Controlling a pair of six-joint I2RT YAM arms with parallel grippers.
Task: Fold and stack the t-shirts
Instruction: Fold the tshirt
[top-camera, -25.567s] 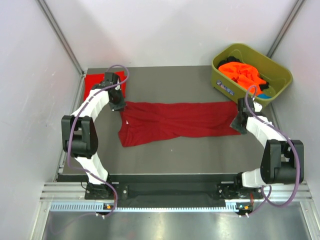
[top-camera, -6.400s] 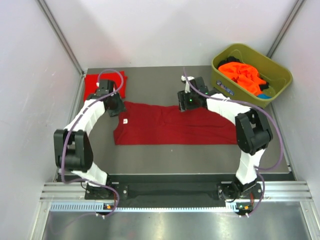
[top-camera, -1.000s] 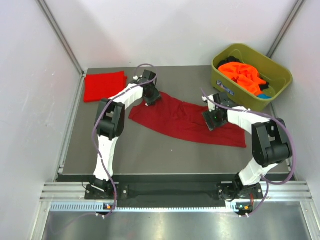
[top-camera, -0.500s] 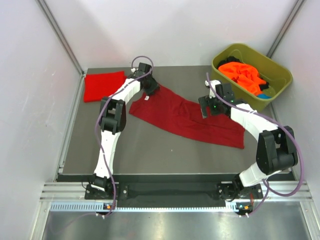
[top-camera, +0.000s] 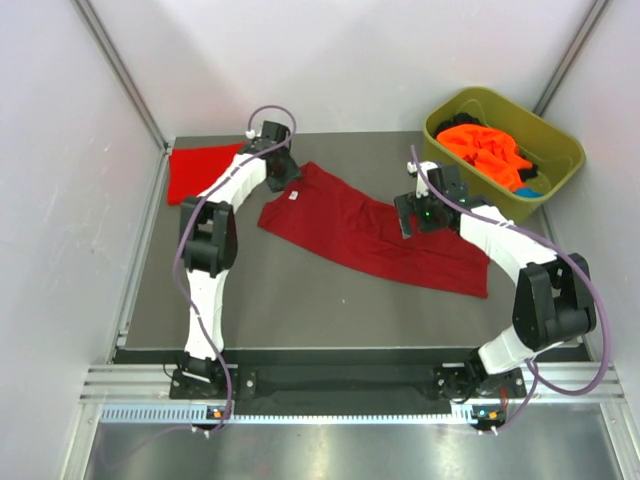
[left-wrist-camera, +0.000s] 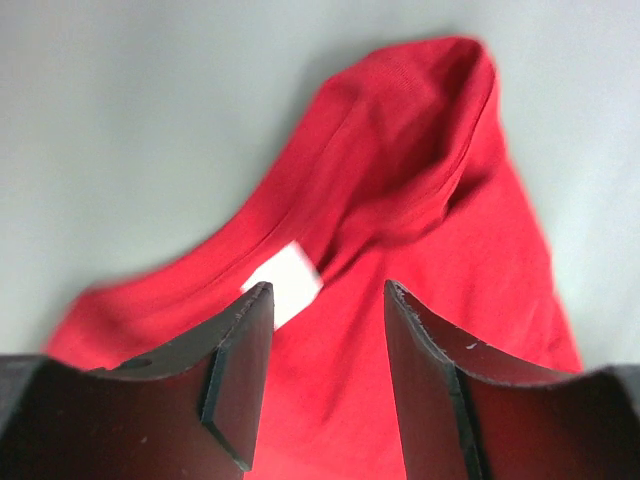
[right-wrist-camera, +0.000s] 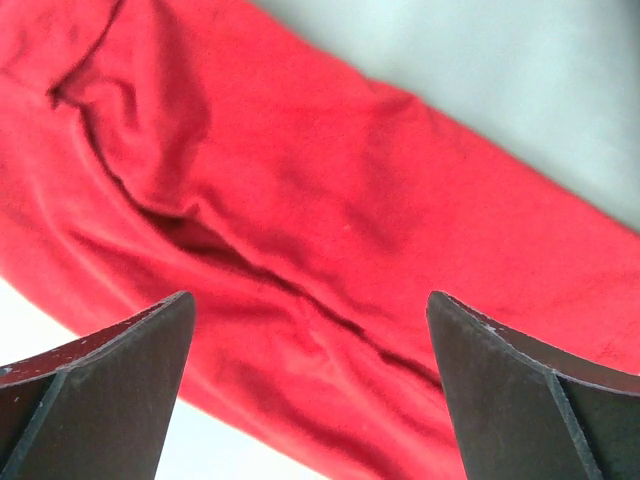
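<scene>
Tub (top-camera: 437, 160) blocks far right; open tabletop (top-camera: 330, 300) nearside of crimson shirt (top-camera: 370, 235).

Crimson t-shirt (top-camera: 375, 232) diagonal across grey table (top-camera: 300, 300)

On the table (top-camera: 300, 310) a spread t-shirt (top-camera: 375, 232) lies centrally, a folded t-shirt (top-camera: 200, 172) behind-left, a tub (top-camera: 455, 178) holding shirts (top-camera: 485, 148) behind-right.

Crimson shirt (top-camera: 375, 232) at worktop centre: soft matt cloth, creased; its white label (left-wrist-camera: 283, 283) smooth; red shirt (top-camera: 205, 172) at 10 o'clock the same matt cloth; orange shirts (top-camera: 487, 148) at 2 o'clock, crumpled cloth, in an olive tub (top-camera: 478, 94) of faintly glossy plastic; worktop (top-camera: 300, 295) smooth matt grey; left pincer (left-wrist-camera: 327, 287) and right pincer (right-wrist-camera: 308, 297) matt black, hard; rail (top-camera: 130, 383) at 6 o'clock bare metal.
</scene>
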